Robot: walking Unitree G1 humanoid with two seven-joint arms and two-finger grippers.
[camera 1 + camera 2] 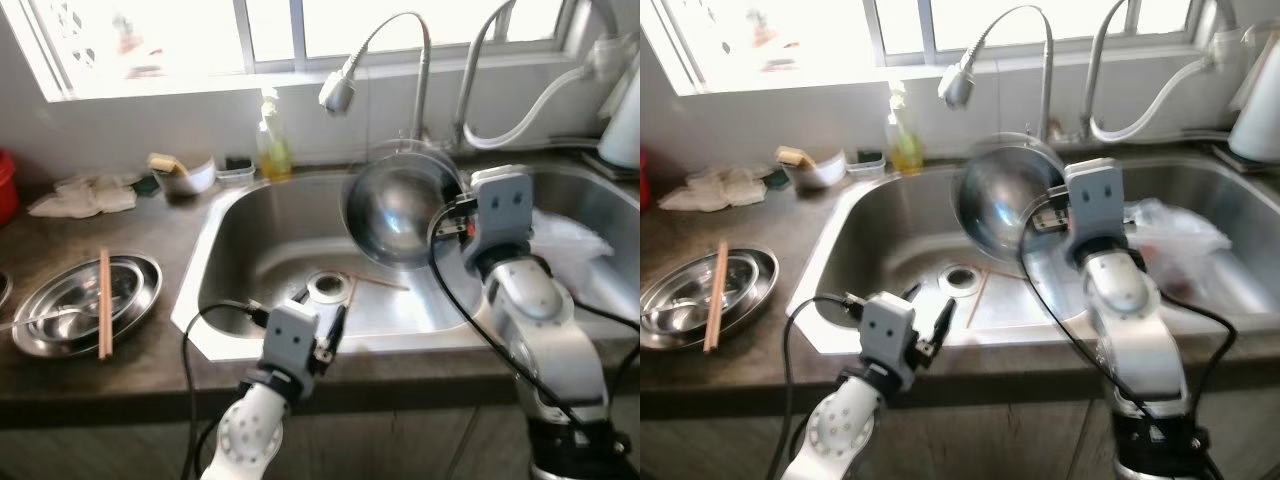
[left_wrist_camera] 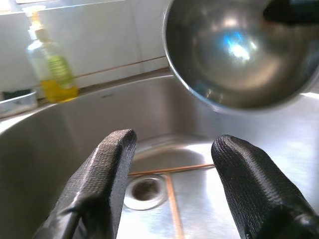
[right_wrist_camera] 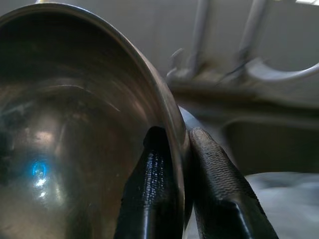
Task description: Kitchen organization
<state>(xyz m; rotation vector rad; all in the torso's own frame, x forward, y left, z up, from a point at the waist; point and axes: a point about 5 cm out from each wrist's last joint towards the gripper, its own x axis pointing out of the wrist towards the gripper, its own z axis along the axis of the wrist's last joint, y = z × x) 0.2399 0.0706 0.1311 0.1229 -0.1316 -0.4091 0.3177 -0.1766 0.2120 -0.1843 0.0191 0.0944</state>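
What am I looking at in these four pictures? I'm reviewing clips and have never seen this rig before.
This is a humanoid robot with two silver arms, standing at a kitchen sink. The two wide pictures come from a stereo camera on its head, looking down. The other two come from cameras on its wrists, looking along each gripper's black fingers.

The right gripper pinches the rim of a steel bowl, one finger inside and one outside, holding it tilted over the basin. The left gripper is open, holding nothing, above the sink's near edge.

In the basin lie loose chopsticks near the drain. On the counter to the robot's left sits a steel tray with a pair of chopsticks across it. A soap bottle stands behind the sink.
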